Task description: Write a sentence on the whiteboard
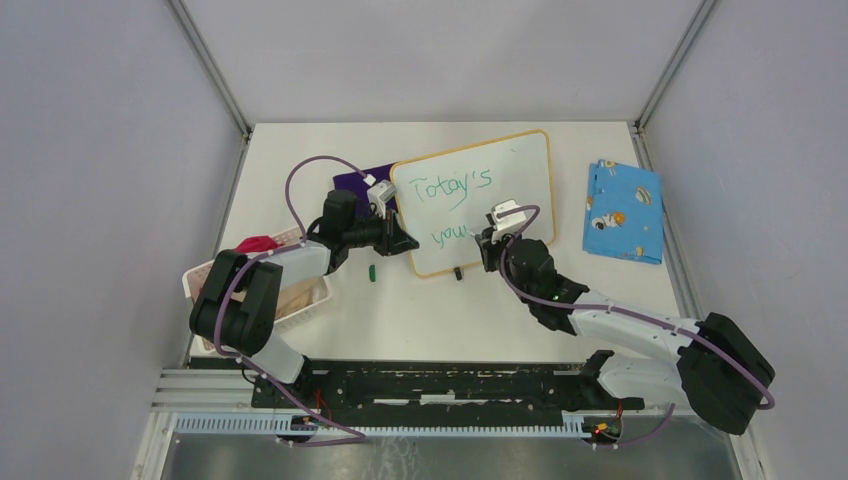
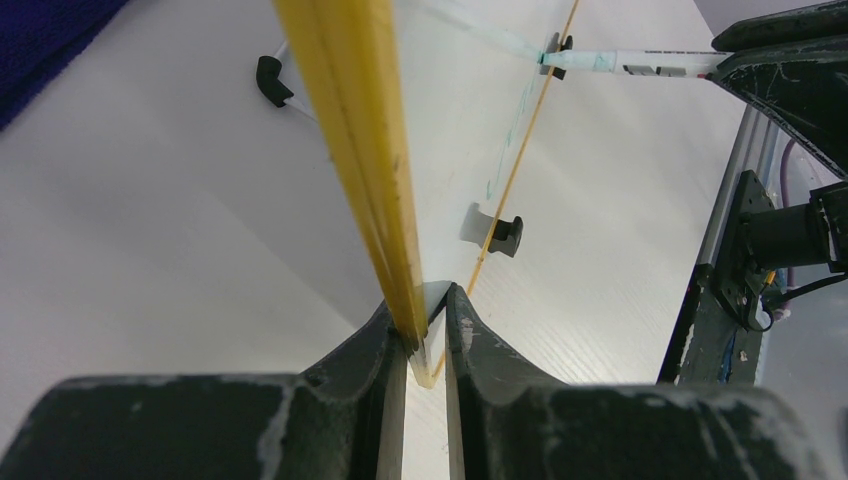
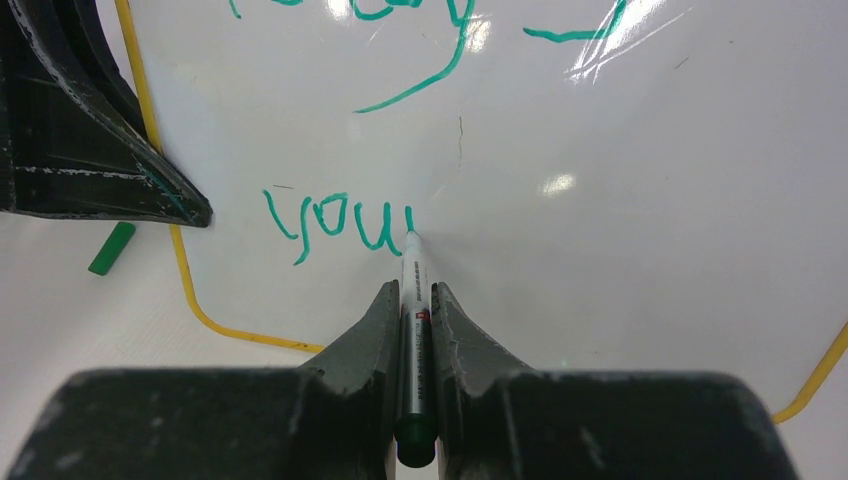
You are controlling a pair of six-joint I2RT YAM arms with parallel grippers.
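The whiteboard (image 1: 505, 165) with a thin orange frame lies at the table's middle. Its green sentence reads "Today's" (image 1: 452, 190) above "you" (image 1: 449, 236). My right gripper (image 1: 492, 242) is shut on a green marker (image 3: 412, 262), and the tip touches the board just after "you" (image 3: 330, 222), where a short new stroke stands. The right gripper (image 3: 413, 295) points at the board's lower part. My left gripper (image 1: 405, 243) is shut on the whiteboard's left edge (image 2: 350, 130), its jaws pinching the frame (image 2: 428, 320). The marker also shows in the left wrist view (image 2: 640, 64).
A green marker cap (image 1: 372, 271) lies on the table left of the board. A blue patterned cloth (image 1: 624, 210) lies at the right, a purple cloth (image 1: 355, 182) behind the left gripper. A white basket (image 1: 305, 300) with a red item (image 1: 258, 244) stands at the left.
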